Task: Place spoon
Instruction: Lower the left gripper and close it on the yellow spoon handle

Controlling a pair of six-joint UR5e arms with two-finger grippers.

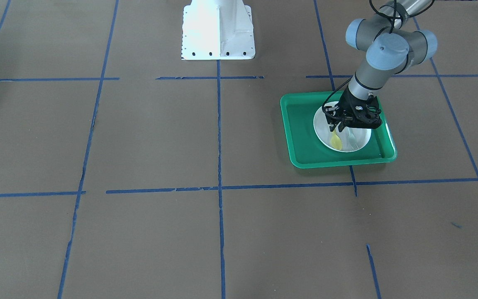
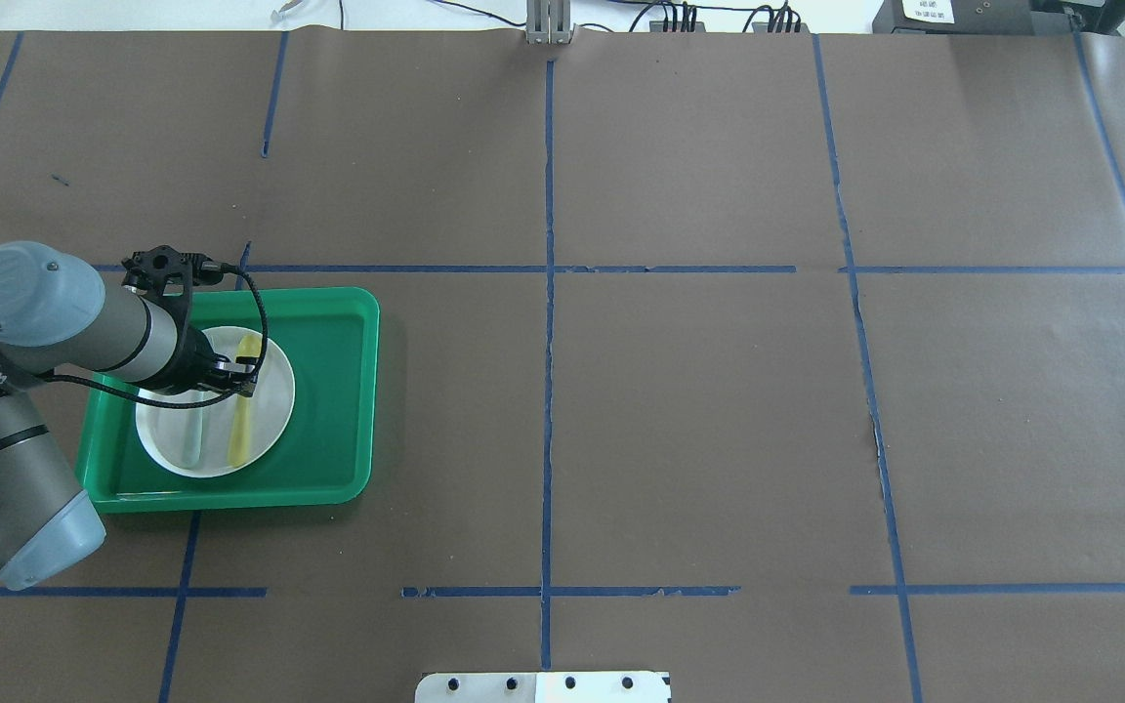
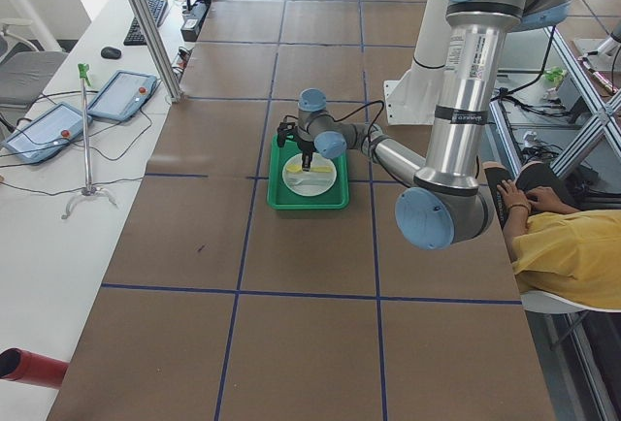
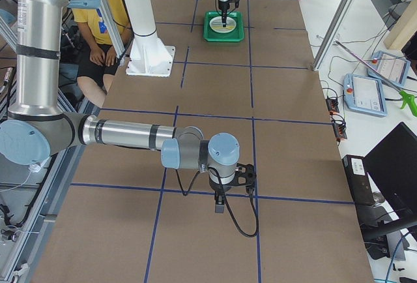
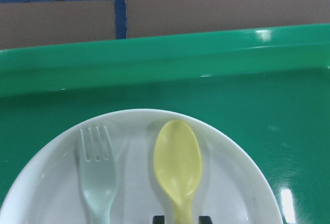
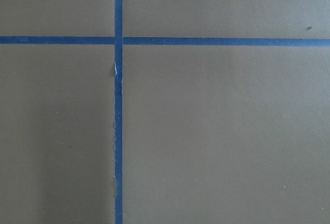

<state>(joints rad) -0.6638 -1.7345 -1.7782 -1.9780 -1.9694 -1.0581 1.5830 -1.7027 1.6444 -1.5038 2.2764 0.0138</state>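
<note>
- On the front-facing view, I find the left gripper point(image 1: 339, 126) low over the white plate point(image 1: 362, 140) in the green tray point(image 1: 305, 155). The spoon point(image 1: 336, 142) lies on that plate beside the fork point(image 1: 352, 139).
- Overhead: the spoon lies flat on the plate.
- Exterior right: the right gripper point(image 4: 220, 203) hangs above the table point(image 4: 293, 68); I cannot tell its finger state.
- Left wrist: the fingertips point(image 5: 160, 219) are set narrow, flanking the spoon's handle with a slim gap each side.

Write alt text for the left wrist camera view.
A yellow spoon lies on a white plate beside a pale fork, inside a green tray. The left gripper straddles the spoon's handle at the bottom edge.
</note>
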